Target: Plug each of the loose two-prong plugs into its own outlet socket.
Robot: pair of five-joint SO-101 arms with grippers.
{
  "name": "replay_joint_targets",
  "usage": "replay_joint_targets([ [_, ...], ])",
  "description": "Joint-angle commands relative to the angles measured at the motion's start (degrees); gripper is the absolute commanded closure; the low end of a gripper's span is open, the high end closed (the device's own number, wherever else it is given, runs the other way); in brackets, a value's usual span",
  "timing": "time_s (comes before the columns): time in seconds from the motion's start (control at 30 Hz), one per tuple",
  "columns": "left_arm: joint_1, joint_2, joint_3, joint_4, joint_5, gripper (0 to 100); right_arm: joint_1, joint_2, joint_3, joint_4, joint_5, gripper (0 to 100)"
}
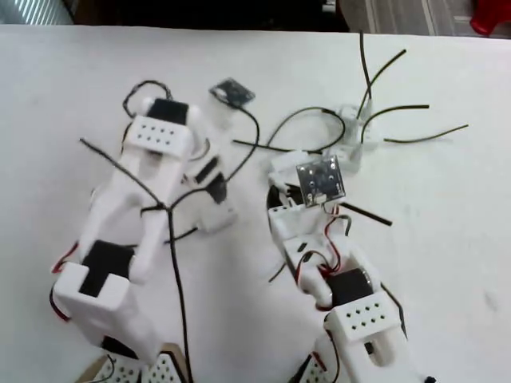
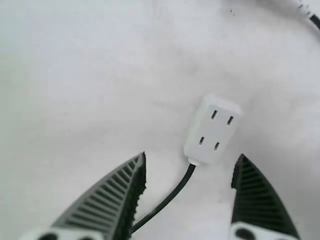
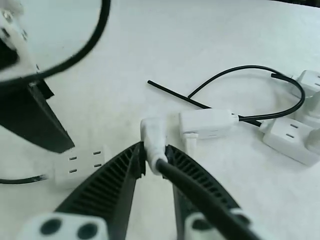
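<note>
3 plugs (image 3: 207,122) | 4 outlet sockets (image 3: 80,165) | right end effector (image 3: 155,149) clamps 1 plug (image 3: 151,131)

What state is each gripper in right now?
Left gripper: open, over a white outlet socket, holding nothing.
Right gripper: shut on a white plug.

White plug (image 3: 152,137) held tilted; white outlet (image 2: 212,131) flat, slots up.

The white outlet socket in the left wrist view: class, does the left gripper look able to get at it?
Probably yes. The left gripper is open, and the outlet socket lies flat on the table just ahead, with only its own black cord trailing back between the jaws.
</note>
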Motion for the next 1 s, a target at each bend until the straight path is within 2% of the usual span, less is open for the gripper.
replay_joint_targets([
  [0.0,-2.5,-3.2,-8.6,4.1,4.7,72,-1.2,-0.7,-0.6,-1.1,-0.2,98.1],
  [0.17,-7.2,-3.2,-13.2,6.1,7.4,78,-5.6,-0.7,-2.5,2.5,-0.2,98.1],
  [0.33,-8.2,-4.6,-15.6,6.6,7.5,80,-11.2,0.1,-8.0,8.0,-0.2,98.1],
  [0.57,-11.7,-17.8,-15.2,6.6,7.6,80,-12.8,18.2,-18.4,9.2,-0.4,98.1],
  [0.73,-15.6,-24.7,-5.3,4.7,7.6,81,-14.4,28.0,-25.1,9.6,-0.2,98.1],
  [0.87,-20.2,-32.6,7.9,-2.9,7.3,87,-16.4,32.5,-27.3,9.6,-0.2,98.1],
  [0.97,-22.5,-39.5,18.5,-9.0,7.5,87,-16.5,35.6,-29.5,9.6,-0.2,98.1],
])
